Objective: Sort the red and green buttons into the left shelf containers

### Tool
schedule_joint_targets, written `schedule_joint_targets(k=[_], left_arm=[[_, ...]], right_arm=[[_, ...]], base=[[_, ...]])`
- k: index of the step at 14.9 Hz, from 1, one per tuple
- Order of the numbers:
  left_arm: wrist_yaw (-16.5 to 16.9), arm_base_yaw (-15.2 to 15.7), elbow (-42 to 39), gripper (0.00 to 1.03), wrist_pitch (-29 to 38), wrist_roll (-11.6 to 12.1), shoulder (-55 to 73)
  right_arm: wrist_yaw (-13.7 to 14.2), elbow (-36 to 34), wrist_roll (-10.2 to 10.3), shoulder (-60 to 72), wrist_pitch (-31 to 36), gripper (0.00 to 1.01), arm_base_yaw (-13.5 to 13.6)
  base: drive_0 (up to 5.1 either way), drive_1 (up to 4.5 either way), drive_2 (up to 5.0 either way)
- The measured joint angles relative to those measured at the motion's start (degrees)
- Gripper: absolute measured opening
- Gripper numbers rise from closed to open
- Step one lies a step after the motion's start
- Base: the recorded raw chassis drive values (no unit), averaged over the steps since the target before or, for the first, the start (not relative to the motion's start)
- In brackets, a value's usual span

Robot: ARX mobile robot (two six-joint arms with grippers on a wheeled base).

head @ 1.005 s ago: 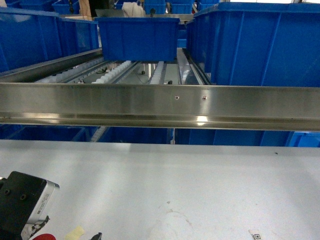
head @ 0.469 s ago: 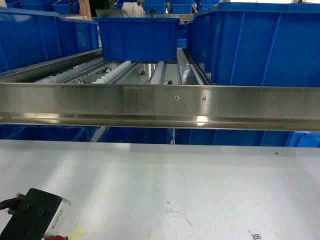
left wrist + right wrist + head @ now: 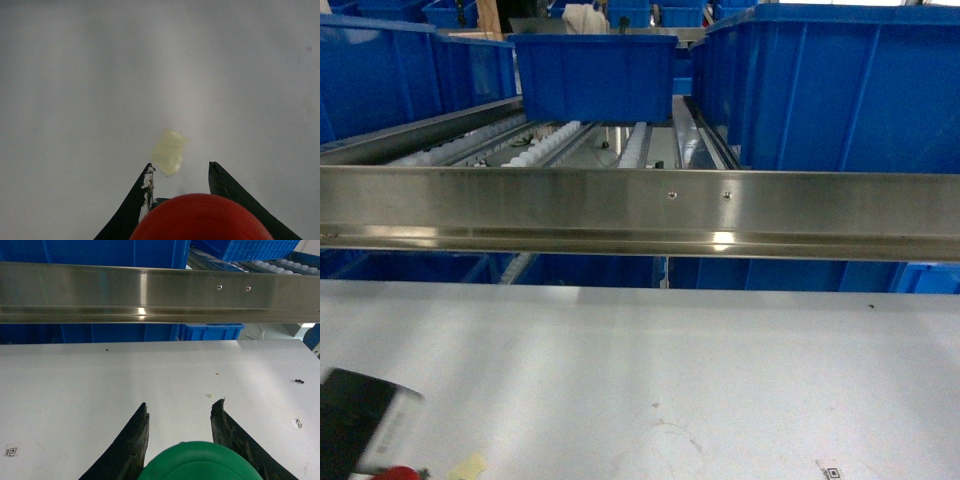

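My left hand [image 3: 180,172] grips the round red-capped button [image 3: 201,217]; my right hand [image 3: 180,412] grips the round green-capped button [image 3: 200,461]. I hold both over the white table.

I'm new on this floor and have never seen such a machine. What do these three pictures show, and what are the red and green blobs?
It is a wheeled robot with two arms. One camera on its body looks forward over a white table at a steel rail and blue bins. The other two cameras sit on the wrists. The left gripper holds the red button above a yellowish scrap. The right gripper holds the green button.
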Motion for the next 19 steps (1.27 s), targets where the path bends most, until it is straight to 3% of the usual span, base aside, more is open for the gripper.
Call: schedule_joint_targets(k=[6, 8, 11, 13, 15, 19], left_arm=[[-0.90, 2.05, -2.16, 0.28, -4.55, 0.42, -11.30], [-2.12, 2.45, -2.86, 0.28, -14.75, 1.29, -27.50], [-6.67, -1.33, -2.49, 0.28, -33.03, 1.16, -54.42], [-12.94, -6.45, -1.99, 0.28, -41.99, 1.18, -68.85], [-16.76, -9.14, -1.86, 0.28, -42.42, 1.92, -73.90], [-16.50, -9.11, -1.68, 0.28, -43.12, 2.60, -73.05]], right_arm=[[0.00, 0.00, 0.00, -0.02, 0.02, 0.33, 0.02], [-0.02, 0.00, 0.00, -0.02, 0.02, 0.33, 0.02], [-0.02, 0.00, 0.00, 0.00, 0.00, 0.33, 0.02], [-0.02, 0.00, 0.00, 0.00, 0.00, 0.33, 0.02], [0.00, 0.00, 0.00, -0.02, 0.00, 0.33, 0.00], [0.00, 0.00, 0.00, -0.02, 0.00, 0.32, 0.02]], base=[[0.0, 0.00, 0.0], [0.0, 0.00, 0.0], [0.0, 0.00, 0.0], [0.0, 0.00, 0.0], [0.0, 0.00, 0.0], [0.0, 0.00, 0.0]])
